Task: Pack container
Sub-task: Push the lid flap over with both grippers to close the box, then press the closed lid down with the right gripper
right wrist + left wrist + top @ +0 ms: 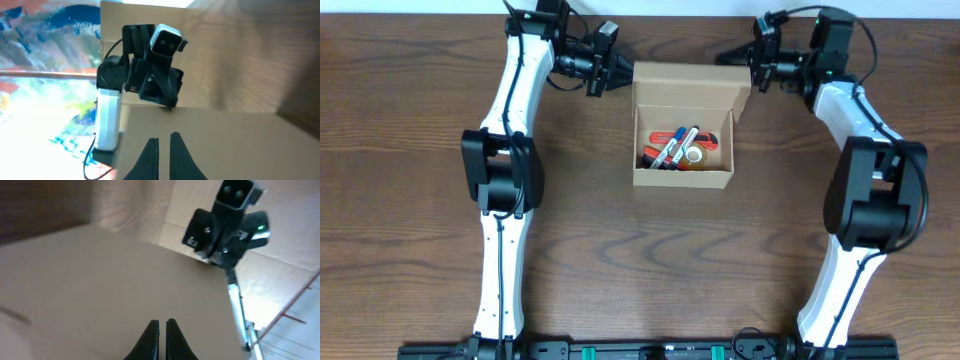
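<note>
The container point(683, 178) is a tan cardboard box in the middle of the table. Its flap lid point(685, 84) stands open at the back. Inside lie red and blue markers point(672, 146) and a roll of tape point(695, 155). My left gripper point(616, 73) is at the lid's left edge, fingers shut with nothing between them point(162, 325). My right gripper point(732, 57) is at the lid's right top corner, fingers shut and empty point(164, 139). In both wrist views the lid's tan surface point(100, 285) point(225, 145) fills the area just beyond the fingertips.
Each wrist view shows the opposite arm across the lid: the right arm point(227, 225) and the left arm point(150, 70). The dark wooden table point(420, 250) surrounds the box. A black rail point(640, 350) runs along the front edge.
</note>
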{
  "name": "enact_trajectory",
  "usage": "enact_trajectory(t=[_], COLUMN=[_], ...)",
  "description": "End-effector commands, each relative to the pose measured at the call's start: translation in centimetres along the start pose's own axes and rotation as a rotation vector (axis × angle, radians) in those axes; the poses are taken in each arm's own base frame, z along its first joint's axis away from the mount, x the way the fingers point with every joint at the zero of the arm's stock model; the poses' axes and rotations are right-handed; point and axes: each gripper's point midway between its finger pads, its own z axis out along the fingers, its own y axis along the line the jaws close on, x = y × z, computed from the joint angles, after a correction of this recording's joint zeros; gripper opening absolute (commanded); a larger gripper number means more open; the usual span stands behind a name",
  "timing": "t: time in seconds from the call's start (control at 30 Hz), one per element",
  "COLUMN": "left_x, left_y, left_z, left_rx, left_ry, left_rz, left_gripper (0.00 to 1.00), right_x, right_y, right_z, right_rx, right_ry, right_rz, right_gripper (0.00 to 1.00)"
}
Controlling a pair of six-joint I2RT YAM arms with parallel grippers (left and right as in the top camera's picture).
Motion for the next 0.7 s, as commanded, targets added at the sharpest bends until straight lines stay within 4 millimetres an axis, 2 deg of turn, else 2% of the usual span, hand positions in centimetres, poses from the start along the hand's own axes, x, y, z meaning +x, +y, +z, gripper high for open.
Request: enact_trajectory(t=[0.0,0.2,0.33,0.47,0.67], left_x=[2.0,4.6,6.2,6.4,6.3], left_y=[-3.4,-3.9,-3.6,-3.6,-0.2], left_z=[-1.4,-1.7,-1.7,-1.8,-3.3], left_rx=[-0.041,-0.049,-0.053,-0.061,-0.364], left_ry=[-0.027,0.013,0.049,0.052,0.027], left_rz=[0.198,0.197,0.204,0.225,0.23], left_gripper=[0.06,0.06,0.06,0.06,0.06], right_x=[1.7,3.9,5.7,7.0,6.7], right_y=[2.4,2.2,0.7,-0.8,0.1], right_z=[1.3,2.9,3.6,3.5,3.2], right_rx=[-0.021,-0.026,-0.006,0.047,0.142], right_ry=[0.058,0.121,0.143,0.134,0.082], right_rz=[-0.02,0.03,0.082,0.099,0.007], right_gripper=[0.01,0.01,0.02,0.02,0.02])
